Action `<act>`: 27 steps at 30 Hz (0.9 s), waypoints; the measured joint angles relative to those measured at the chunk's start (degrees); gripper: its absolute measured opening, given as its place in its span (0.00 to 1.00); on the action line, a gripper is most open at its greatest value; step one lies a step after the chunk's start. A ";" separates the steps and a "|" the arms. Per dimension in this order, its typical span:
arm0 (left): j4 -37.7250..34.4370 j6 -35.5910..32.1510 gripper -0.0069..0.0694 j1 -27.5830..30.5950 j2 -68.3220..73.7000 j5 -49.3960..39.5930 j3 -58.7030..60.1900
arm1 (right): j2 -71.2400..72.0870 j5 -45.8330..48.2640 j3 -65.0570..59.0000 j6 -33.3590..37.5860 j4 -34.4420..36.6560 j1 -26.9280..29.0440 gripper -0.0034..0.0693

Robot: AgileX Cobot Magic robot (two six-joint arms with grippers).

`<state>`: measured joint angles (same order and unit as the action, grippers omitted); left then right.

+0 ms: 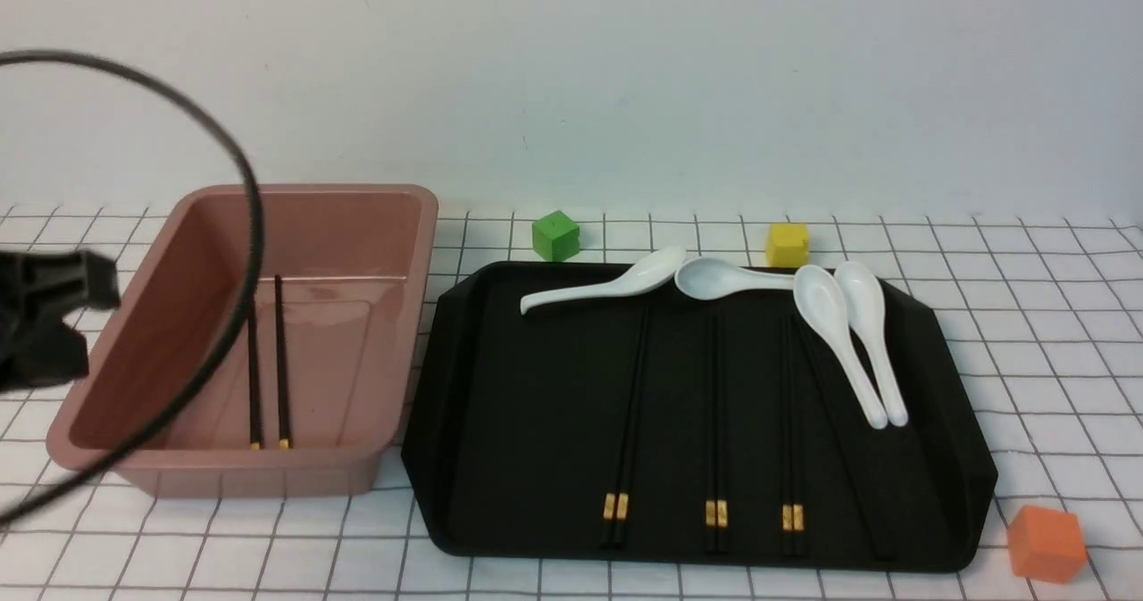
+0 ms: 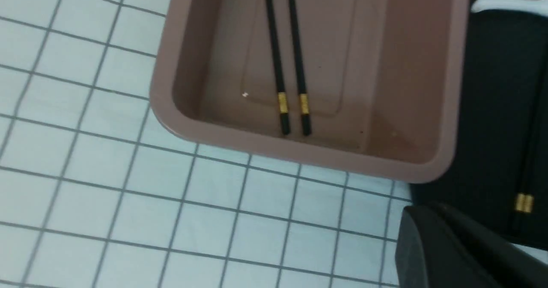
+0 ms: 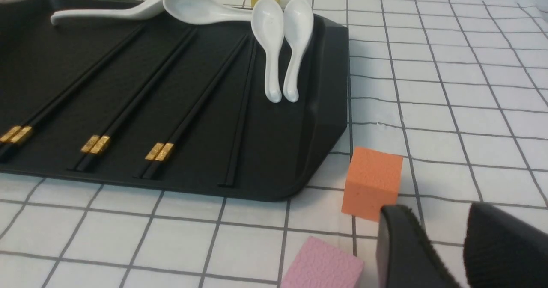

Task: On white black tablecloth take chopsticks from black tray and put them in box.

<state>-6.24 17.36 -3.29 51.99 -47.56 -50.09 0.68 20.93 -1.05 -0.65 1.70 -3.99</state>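
Pink box (image 1: 360, 478), L of the black tray (image 1: 518, 550), holds two chopsticks (image 2: 296, 57); gold-banded pairs (image 1: 717, 431) lie lengthwise, near-to-far, in the tray (spoons (image 1: 839, 333) too). L jaws (image 2: 445, 245), closed w/ nothing held, seem nearer the leftmost pair; R jaws (image 3: 445, 241) parted, empty.

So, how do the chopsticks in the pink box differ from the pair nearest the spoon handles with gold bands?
The boxed chopsticks lie apart, while the tray pair lies side by side. The boxed chopsticks rest on pink plastic; the tray pair rests on black. Both are black with gold bands.
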 joint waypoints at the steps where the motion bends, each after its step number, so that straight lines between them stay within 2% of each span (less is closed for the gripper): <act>1: -1.31 0.00 0.07 0.00 -4.18 3.27 3.89 | 0.00 0.00 0.00 0.00 0.00 0.00 0.38; 5: -5.01 0.00 0.07 0.00 -16.63 9.39 14.65 | 0.00 0.00 0.00 0.00 0.00 0.00 0.38; 10: -6.81 0.00 0.07 0.00 -25.25 9.30 20.32 | 0.00 0.00 0.00 0.00 0.00 0.00 0.38; 27: -7.40 0.23 0.07 0.00 -26.84 10.97 20.64 | 0.00 0.00 0.00 0.00 0.00 0.00 0.38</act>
<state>-13.64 17.58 -3.29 25.14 -36.59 -29.45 0.68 20.93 -1.05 -0.65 1.70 -3.99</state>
